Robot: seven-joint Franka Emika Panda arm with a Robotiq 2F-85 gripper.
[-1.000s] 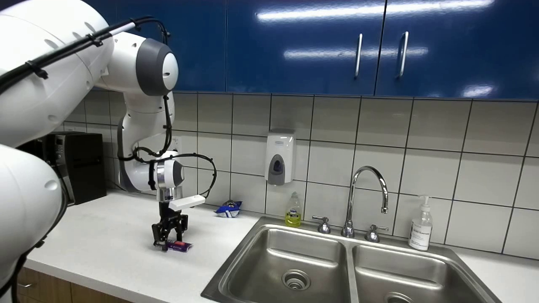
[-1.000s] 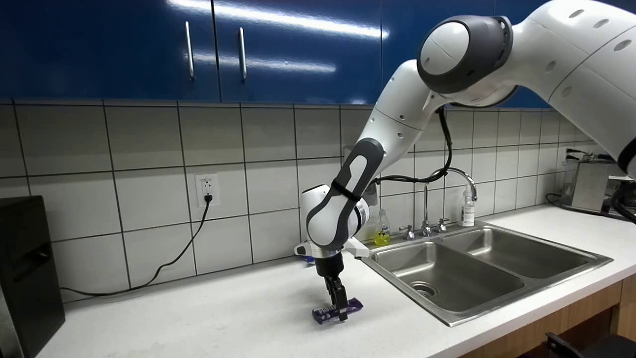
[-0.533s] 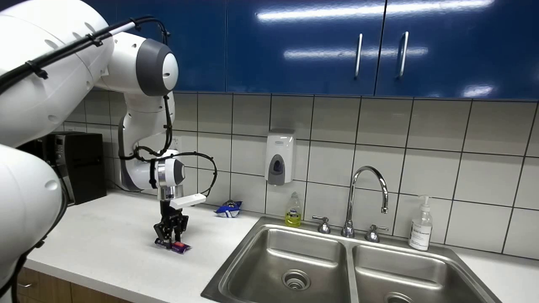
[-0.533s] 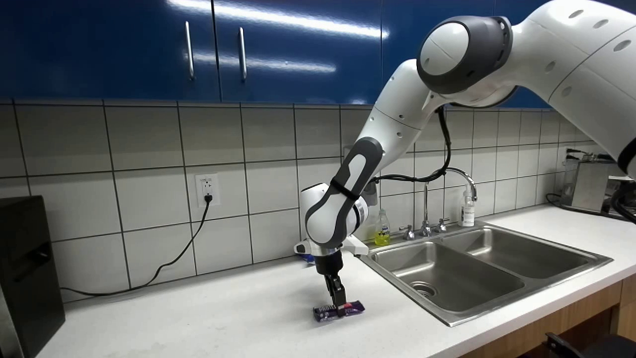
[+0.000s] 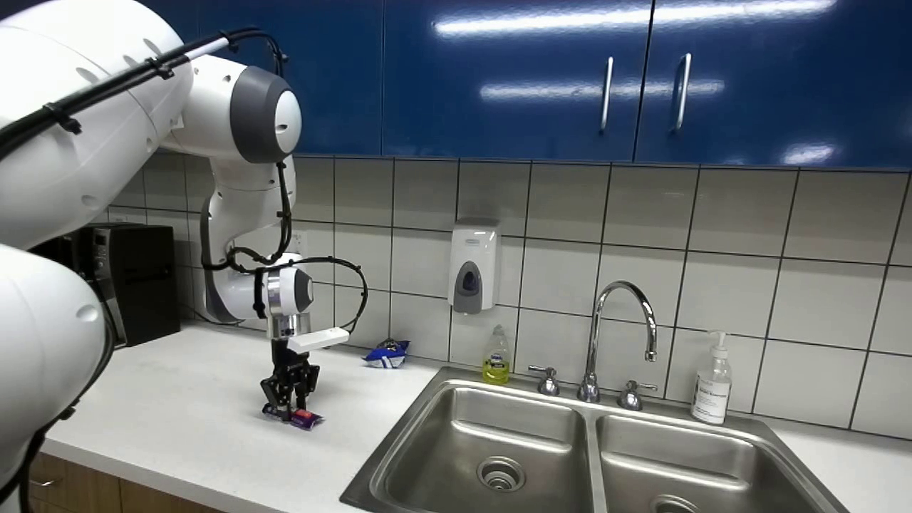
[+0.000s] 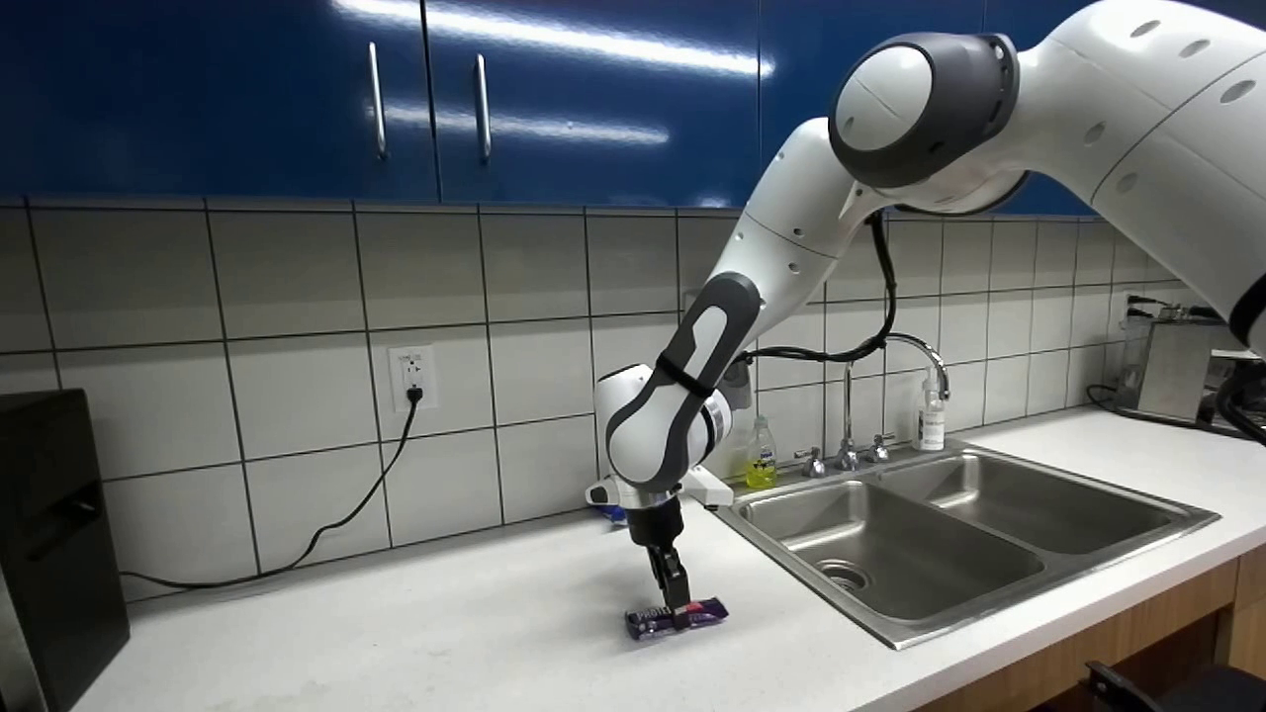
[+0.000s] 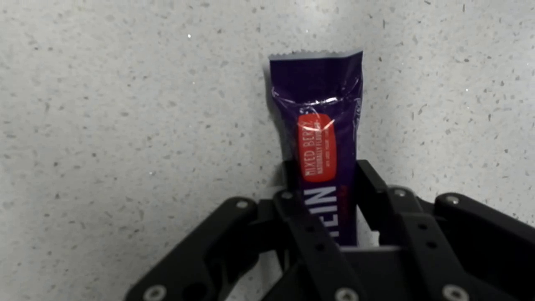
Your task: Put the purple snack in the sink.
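Note:
The purple snack (image 7: 317, 146), a dark wrapper with a red label, lies flat on the white counter in both exterior views. My gripper (image 7: 327, 175) points down over its middle, and its black fingers (image 7: 370, 179) press against the two long sides of the bar. In an exterior view the snack (image 6: 704, 613) sticks out on both sides of the gripper (image 6: 679, 621), at counter height. Part of the wrapper is hidden beneath the gripper in the wrist view. The steel double sink (image 5: 593, 445) stands to the right of the snack, apart from it.
A small blue packet (image 5: 388, 354) rests near the tiled wall. Behind the sink stand a yellow soap bottle (image 5: 496, 365), a curved faucet (image 5: 593, 349) with two handles, and a pump bottle (image 5: 712, 392). A black appliance (image 5: 146, 281) occupies the counter's far left end.
My gripper's fingers have come together onto the sides of the snack, mostly in the first half second. The bar has shifted very slightly and remains on the counter.

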